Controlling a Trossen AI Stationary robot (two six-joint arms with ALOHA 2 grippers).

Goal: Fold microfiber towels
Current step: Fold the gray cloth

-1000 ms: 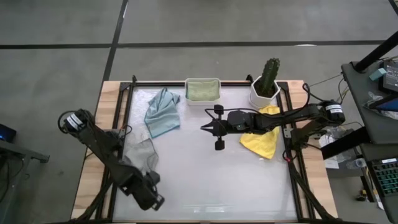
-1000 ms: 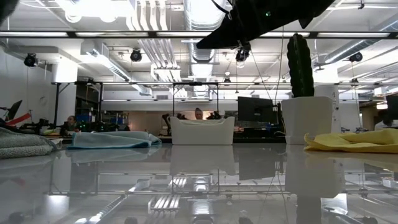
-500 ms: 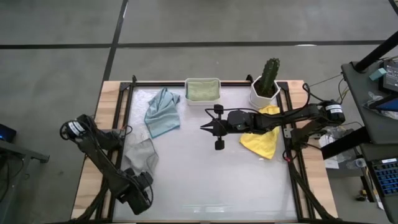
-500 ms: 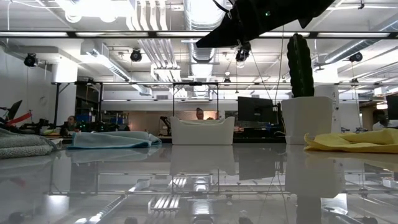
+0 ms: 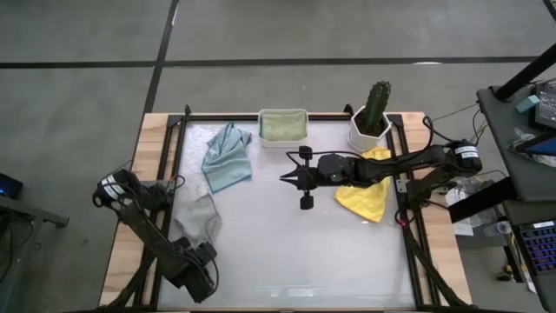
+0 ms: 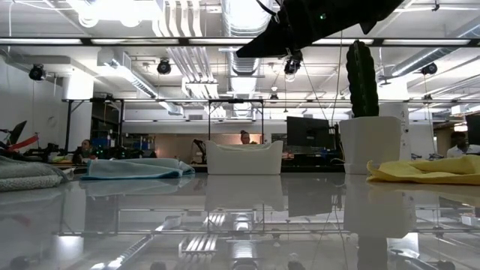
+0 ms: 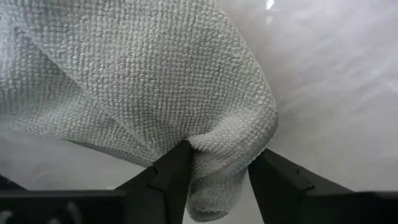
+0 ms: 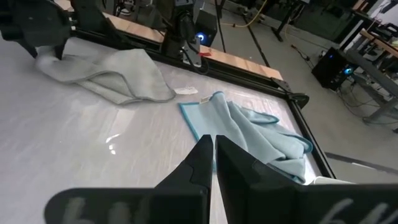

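- I am looking down on the bench (image 5: 287, 252), a glossy white top in a dark frame, which is carrying everything here.
- The right arm is reaching in from the right side, and its right tool (image 5: 287, 178) is hanging over the middle of the bench with its two fingers pressed together on nothing.
- The left arm is lying along the left edge, and its left tool (image 5: 201, 271) is sitting low at the near left corner.
- In the left wrist view the fingers (image 7: 171, 174) are standing a little apart with a rounded fold of the grey towel (image 7: 143, 81) lying between them; both seem to be touching the cloth, though I cannot tell whether they are gripping it.
- That grey towel (image 5: 198, 217) is lying crumpled by the left edge, just beyond the left tool.
- The pale blue-grey towel (image 5: 228, 156) is lying bunched at the far left, well apart from the right tool.
- The yellow towel (image 5: 367, 198) is lying spread at the right, partly under the right arm.
- The sage green towel (image 5: 283, 126) is sitting inside the white tub (image 5: 283, 141) at the far edge.
- A cactus (image 5: 377, 103) is standing upright in a white pot (image 5: 365, 136) just beside the yellow towel, to the right of the tub.
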